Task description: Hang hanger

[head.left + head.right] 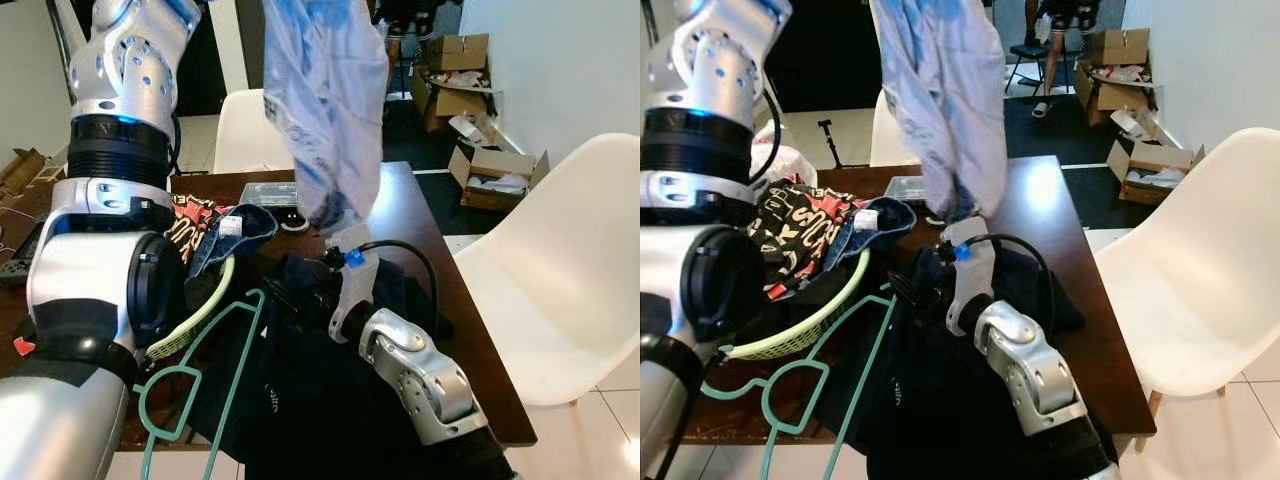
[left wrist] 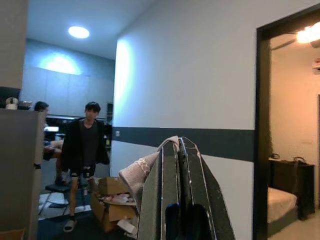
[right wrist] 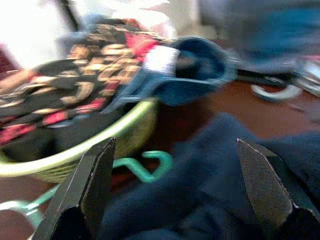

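That teal hanger (image 3: 145, 167) looks light, stiff and slick, so I'd pinch its hook, sitting right ahead of the right tool (image 3: 175, 190), fingers spread wide over the dark garment (image 3: 210, 165).

Hanger (image 1: 855, 375) lies on table (image 1: 1040, 200), right of basket (image 1: 805, 325).

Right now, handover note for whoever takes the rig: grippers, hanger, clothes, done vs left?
Left gripper: raised high, fingers shut on the light blue garment, which dangles over the table.
Right gripper: open, low over the dark navy garment on the table, aimed toward the hook of the teal hanger.
The hanger lies flat at the table's near edge, partly on the navy garment, beside the green basket of clothes.
Done: blue garment lifted.
Left: pick up the hanger, dress it, hang it.
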`<state>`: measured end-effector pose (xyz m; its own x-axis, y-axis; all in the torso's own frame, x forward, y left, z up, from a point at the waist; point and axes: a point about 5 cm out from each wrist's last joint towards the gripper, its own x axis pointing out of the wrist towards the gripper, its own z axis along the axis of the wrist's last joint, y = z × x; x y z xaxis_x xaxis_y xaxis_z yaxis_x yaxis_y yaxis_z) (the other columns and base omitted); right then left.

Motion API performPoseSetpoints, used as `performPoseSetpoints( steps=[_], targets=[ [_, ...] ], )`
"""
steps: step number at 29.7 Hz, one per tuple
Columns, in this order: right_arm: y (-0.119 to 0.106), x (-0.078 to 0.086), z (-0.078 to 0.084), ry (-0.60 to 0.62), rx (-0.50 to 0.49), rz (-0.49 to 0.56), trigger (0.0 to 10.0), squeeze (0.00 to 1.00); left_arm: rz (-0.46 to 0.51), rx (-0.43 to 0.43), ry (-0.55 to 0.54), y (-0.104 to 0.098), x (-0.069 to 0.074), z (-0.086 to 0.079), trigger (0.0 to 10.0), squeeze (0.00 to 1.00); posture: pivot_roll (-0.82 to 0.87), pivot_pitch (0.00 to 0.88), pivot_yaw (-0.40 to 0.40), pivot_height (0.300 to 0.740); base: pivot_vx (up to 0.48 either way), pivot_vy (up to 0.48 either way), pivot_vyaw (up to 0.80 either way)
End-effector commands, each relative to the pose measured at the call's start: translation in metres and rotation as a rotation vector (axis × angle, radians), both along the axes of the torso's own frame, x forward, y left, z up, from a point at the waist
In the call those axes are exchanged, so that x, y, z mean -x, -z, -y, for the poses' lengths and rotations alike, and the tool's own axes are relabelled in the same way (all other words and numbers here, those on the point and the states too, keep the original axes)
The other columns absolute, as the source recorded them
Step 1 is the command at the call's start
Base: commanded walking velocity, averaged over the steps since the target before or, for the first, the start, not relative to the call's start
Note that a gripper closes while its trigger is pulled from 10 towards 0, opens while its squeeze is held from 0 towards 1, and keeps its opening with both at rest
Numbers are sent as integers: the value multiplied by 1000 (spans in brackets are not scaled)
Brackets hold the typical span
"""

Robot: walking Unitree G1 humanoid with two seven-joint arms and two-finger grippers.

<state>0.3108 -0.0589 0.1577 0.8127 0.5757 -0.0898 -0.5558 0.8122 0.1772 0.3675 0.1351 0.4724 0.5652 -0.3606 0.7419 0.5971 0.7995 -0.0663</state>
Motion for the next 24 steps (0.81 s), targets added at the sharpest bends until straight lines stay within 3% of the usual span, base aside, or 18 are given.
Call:
performPoseSetpoints(
  steps=[1,6,9,11,12,14,19,24],
  targets=[
    [8,-4,6,61,31,-55,10000,0,37,9,-33,-10,4,-7,0,0,-27,0,101,740,0,0,0],
    [4,-6,13,109,-11,-63,10000,0,42,9,-32,-11,3,-4,0,0,-37,0,107,740,0,0,0],
    [-16,1,2,31,-175,-24,10000,0,43,9,-33,-10,1,-2,0,0,-38,0,107,740,0,0,0],
    [-16,1,2,31,-175,-24,10000,0,43,9,-33,-10,1,-2,0,0,-38,0,107,740,0,0,0],
    [-23,5,-3,-15,-233,-6,10000,0,42,10,-36,-9,0,-2,0,0,-39,0,106,740,0,0,0],
    [-26,9,-6,-59,-254,6,10000,0,41,10,-43,-9,0,-2,0,0,-39,0,106,740,0,0,0],
    [-24,16,-16,-135,-215,10,10000,0,35,21,-64,-7,-3,-2,0,0,-39,0,103,740,0,0,0],
    [-22,15,-19,-124,-172,7,10000,0,32,33,-70,-7,-4,-1,0,0,-38,0,104,740,0,0,0]
  ],
)
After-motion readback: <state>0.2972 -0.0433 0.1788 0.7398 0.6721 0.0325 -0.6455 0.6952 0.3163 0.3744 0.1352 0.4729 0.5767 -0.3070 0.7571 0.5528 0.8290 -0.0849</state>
